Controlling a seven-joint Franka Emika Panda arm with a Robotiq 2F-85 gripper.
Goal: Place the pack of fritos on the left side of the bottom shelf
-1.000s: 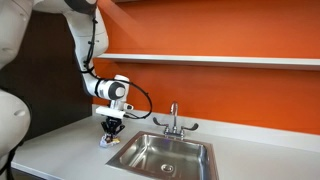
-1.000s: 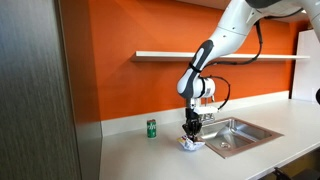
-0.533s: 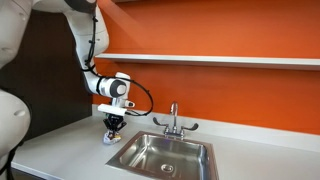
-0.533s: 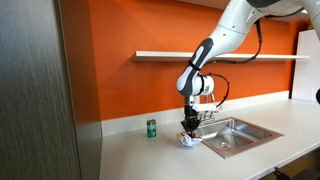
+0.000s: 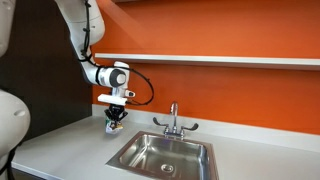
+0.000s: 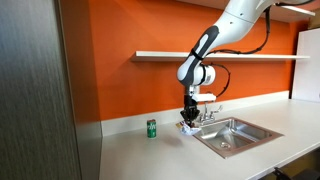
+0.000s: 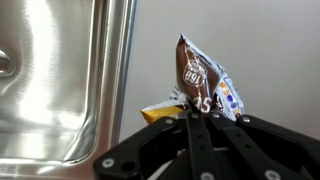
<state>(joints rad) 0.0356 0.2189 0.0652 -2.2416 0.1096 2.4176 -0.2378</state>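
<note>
My gripper (image 5: 113,122) is shut on the pack of fritos (image 7: 203,85), a small crinkly packet with brown, white and orange-yellow markings. In the wrist view the packet sticks out past the closed fingers (image 7: 197,130). In both exterior views the gripper (image 6: 187,123) holds the packet (image 6: 184,126) in the air above the white counter, just left of the sink. The bottom shelf (image 5: 220,60) is a long thin white ledge on the orange wall, well above the gripper; it also shows in an exterior view (image 6: 230,55).
A steel sink (image 5: 165,155) with a faucet (image 5: 173,120) is set in the counter beside the gripper. A small green can (image 6: 152,128) stands on the counter by the wall. A dark grey cabinet (image 6: 40,100) closes the left end.
The gripper has risen from the counter with the packet in it, lifting it off the surface and a little toward the wall.
</note>
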